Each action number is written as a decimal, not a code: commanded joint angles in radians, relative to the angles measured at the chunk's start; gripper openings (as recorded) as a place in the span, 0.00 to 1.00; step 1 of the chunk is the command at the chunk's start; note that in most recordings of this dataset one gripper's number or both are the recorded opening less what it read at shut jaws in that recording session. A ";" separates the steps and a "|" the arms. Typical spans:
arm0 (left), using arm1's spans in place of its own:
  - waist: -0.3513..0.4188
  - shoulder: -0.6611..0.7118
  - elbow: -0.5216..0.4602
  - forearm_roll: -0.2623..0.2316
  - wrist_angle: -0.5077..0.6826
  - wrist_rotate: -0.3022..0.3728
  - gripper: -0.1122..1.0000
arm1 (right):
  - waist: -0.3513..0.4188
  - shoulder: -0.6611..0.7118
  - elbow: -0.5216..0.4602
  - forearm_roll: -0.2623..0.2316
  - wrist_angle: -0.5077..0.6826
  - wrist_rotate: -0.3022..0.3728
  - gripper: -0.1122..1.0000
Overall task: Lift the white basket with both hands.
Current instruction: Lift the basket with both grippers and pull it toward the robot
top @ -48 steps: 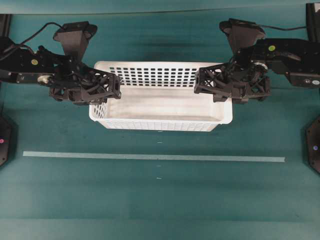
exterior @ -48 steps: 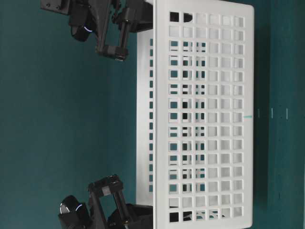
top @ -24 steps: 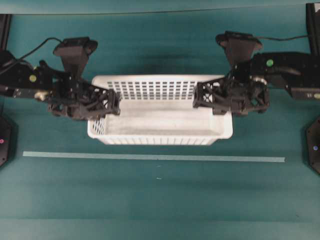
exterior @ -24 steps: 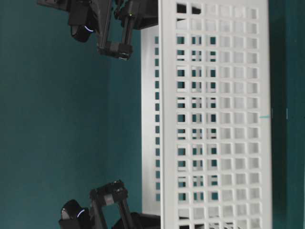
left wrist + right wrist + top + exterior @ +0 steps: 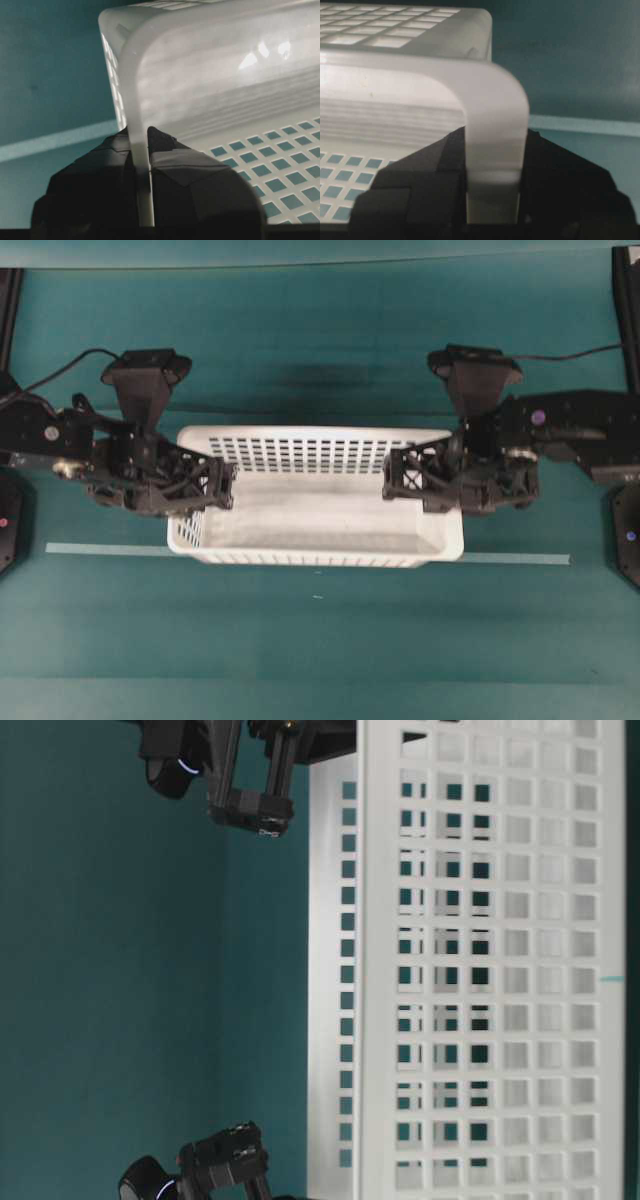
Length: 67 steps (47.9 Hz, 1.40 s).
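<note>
- The white basket (image 5: 315, 515) hangs between the two arms over the teal surface (image 5: 320, 640), its long axis running left to right in the overhead view.
- Its near rim overlaps the middle of a pale tape line (image 5: 105, 549) on the surface; the ends of the line show on both sides of the basket.
- The left tool (image 5: 205, 487) grips the basket's left short wall; in the left wrist view the thin wall (image 5: 142, 170) passes straight between the two dark fingers (image 5: 107, 165), which press against it from either side, nearly closed.
- The right tool (image 5: 408, 478) grips the right short wall the same way; in the right wrist view the wider rolled rim (image 5: 495, 150) sits between its fingers (image 5: 420, 170), so this tool is held somewhat further apart.
- Both tools point nearly straight down onto the rim from above, with their wrist cameras rising behind them.
- The table-level view, which is turned on its side, shows the perforated long wall (image 5: 500, 980) filling most of the frame, with rows of small rectangular holes.
- The basket's solid floor is bare.
</note>
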State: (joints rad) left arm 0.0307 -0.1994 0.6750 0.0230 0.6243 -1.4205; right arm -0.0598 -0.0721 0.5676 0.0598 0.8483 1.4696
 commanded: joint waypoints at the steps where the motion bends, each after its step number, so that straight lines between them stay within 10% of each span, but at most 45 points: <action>1: -0.040 -0.026 -0.028 0.008 -0.017 -0.008 0.08 | 0.041 0.005 -0.009 -0.017 -0.029 0.008 0.25; 67: -0.124 0.064 -0.061 0.028 -0.018 -0.064 0.08 | 0.100 0.052 0.040 -0.074 -0.109 0.103 0.25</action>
State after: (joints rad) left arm -0.0920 -0.1212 0.6535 0.0368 0.6213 -1.4987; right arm 0.0445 -0.0430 0.6213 0.0123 0.7670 1.5831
